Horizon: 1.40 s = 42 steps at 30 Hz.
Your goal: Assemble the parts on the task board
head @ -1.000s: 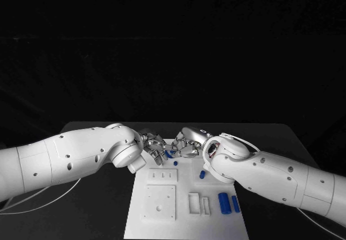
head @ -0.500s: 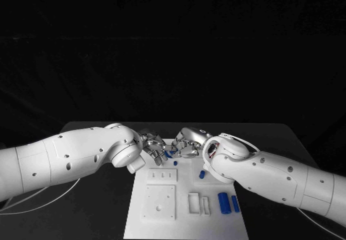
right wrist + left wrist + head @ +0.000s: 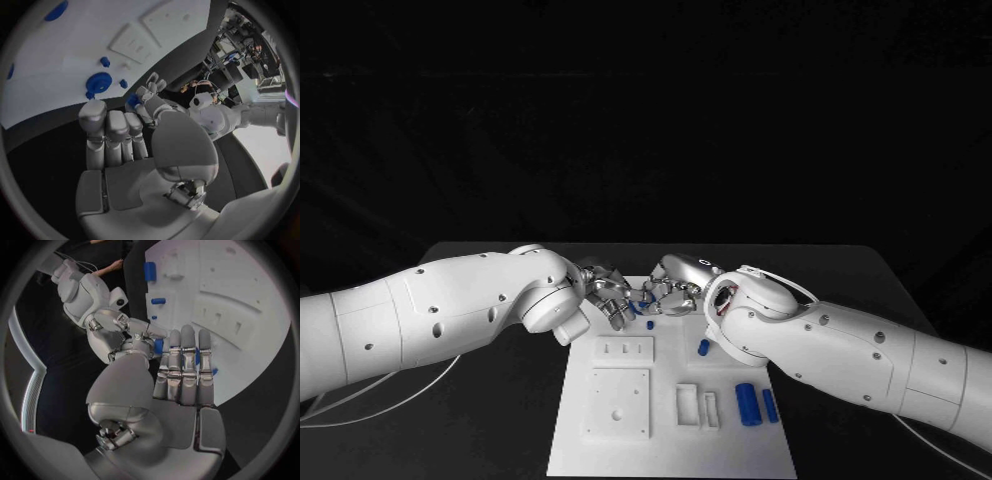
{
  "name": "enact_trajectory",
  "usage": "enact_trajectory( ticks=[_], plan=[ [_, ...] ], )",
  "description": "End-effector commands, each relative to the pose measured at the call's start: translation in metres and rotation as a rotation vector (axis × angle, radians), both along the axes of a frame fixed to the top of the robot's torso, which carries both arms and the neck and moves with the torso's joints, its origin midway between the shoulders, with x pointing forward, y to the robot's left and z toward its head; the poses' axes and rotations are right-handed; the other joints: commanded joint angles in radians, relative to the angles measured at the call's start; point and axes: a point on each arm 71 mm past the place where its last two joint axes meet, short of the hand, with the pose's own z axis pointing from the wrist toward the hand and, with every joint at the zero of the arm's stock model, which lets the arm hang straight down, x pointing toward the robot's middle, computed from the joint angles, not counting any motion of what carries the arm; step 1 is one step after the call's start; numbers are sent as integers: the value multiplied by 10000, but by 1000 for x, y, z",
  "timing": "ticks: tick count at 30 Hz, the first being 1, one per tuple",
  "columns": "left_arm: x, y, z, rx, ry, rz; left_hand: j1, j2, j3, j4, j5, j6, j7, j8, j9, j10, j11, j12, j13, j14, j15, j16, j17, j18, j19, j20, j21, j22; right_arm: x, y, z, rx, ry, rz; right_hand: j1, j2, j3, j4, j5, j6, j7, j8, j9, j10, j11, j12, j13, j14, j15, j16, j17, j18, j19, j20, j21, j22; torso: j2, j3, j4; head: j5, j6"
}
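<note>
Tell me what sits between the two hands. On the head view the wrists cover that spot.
Observer: The left wrist view shows a blue part just behind the fingers of the left hand.
Operator: Is the left hand gripping it?
Observer: Cannot tell. Its fingers lie straight and side by side and hide any contact. The right hand points a finger toward the part.
Operator: Is my right hand holding anything?
Observer: In the right wrist view, no part shows against its palm.
</note>
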Motion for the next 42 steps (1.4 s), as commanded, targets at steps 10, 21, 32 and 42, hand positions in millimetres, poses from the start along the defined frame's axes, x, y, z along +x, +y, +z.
enact_trajectory(
  ticks=[10,21,32,42],
  plan=[
    [0,-1,2,-379,-27,-77,-121,80,2297,-1435,-913,327,-88,5,791,404,-150,11,21,-11,-165,449,290,-63,-647,-156,972,1042,1,0,-1,-69,27,76,23,26,-39,11,40,182,-127,19,9,-20,-41,-84,-13,-11,-84,-52,-21,-51,312,-47,24,996,4,1,6,-31,-45],
    [1,0,3,-492,-175,5,-555,178,2444,-2034,-681,534,-179,-2,1388,489,-250,521,99,-37,-279,937,910,-64,-716,-263,1292,1466,2,-2,-3,41,34,0,-52,-179,-202,180,71,-133,-60,11,-11,-112,6,-243,-161,-25,-52,-168,-120,-27,293,-21,-116,966,3,6,-7,-16,-73],
    [2,5,1,-206,-141,144,-664,206,2448,-2306,-663,709,-222,-21,1197,517,-331,902,163,72,-351,1211,1165,-19,-639,-324,1454,1700,0,-16,-4,712,-96,-43,163,-673,-1936,979,766,-1819,372,14,-41,-525,300,-741,-720,-160,164,-610,-527,177,177,196,-1071,783,-9,10,0,-10,-97],
    [2,11,-1,297,-72,98,-748,201,2422,-2499,-598,863,-266,-11,878,530,-418,1285,207,242,-454,1450,1328,-6,-508,-438,1777,2019,-6,-49,-9,1283,-57,-270,517,-551,-3081,1302,1303,-2748,465,-14,-65,-680,381,-710,-926,-210,235,-620,-617,293,226,297,-1447,771,-4,14,-7,45,-108]
  ],
)
